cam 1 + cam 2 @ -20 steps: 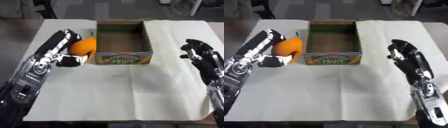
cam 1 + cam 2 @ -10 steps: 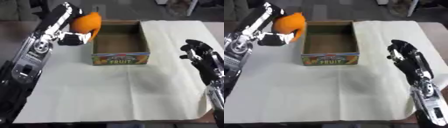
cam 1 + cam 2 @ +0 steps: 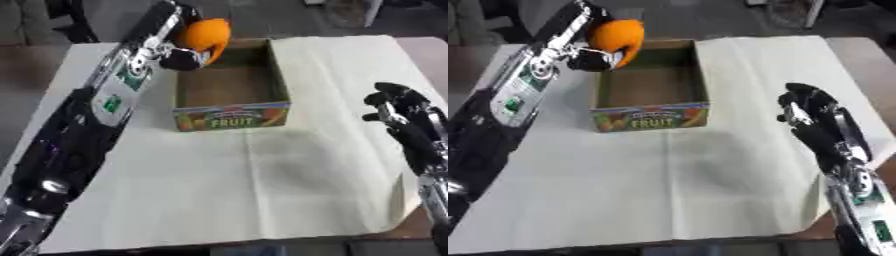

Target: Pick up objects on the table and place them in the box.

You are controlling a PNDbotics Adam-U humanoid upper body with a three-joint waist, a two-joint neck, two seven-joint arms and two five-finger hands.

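Orange fruit [image 3: 206,33] is seen in the left eye view, held by the left hand [image 3: 179,54] with fingers curled round it, raised over the far-left corner of the cardboard box [image 3: 229,86]. The box, marked FRUIT on its near wall, is set on a white cloth [image 3: 262,175] toward the cloth's far edge, roughly central; its interior is seen bare. The right hand [image 3: 398,107] is kept near the cloth's right edge, well apart from the box.

In the right eye view the right hand [image 3: 811,112] is shown with fingers loosely bent, nothing held. The orange [image 3: 616,36] is seen overlapping the box's far-left rim.
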